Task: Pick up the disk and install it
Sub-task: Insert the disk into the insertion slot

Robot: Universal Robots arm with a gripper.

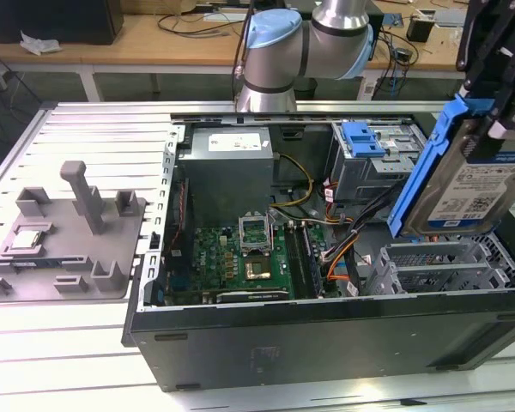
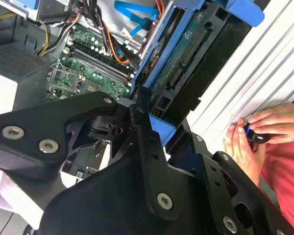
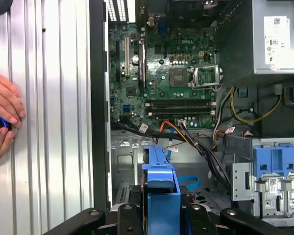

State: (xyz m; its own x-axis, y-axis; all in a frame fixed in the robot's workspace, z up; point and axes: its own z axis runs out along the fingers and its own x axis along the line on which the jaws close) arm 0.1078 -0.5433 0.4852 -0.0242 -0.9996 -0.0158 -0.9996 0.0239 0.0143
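Ribbed aluminium table (image 1: 94, 129) of long parallel slats, carrying a black sheet-metal computer case (image 1: 326, 330) that lies on its side with the panel off. A grey and blue jointed arm (image 1: 300, 43) of smooth rounded tubes rises behind the case. On the table, well apart from the jaws, lies a flat matt-grey fixture plate (image 1: 69, 232) with blocky upright posts. Inside the case, beyond the jaws, sit a boxy grey power supply (image 1: 232, 172) and a green motherboard (image 3: 176, 73) with a square socket and long slots. Directly below the jaws stands a perforated bare-metal drive cage (image 1: 438, 262). The gripper (image 1: 485, 120), black with bolted link plates, has its jaws closed narrowly on the disk (image 1: 476, 184), clamping the upper end of the blue plastic carrier. The disk is a flat silver rectangle with a white-and-blue label. It hangs on edge and slightly tilted from the jaws, in the air above the cage and touching nothing else. A person's hands (image 2: 255, 132) rest on the slats to one side of the jaws, cupped around a small dark and blue object.
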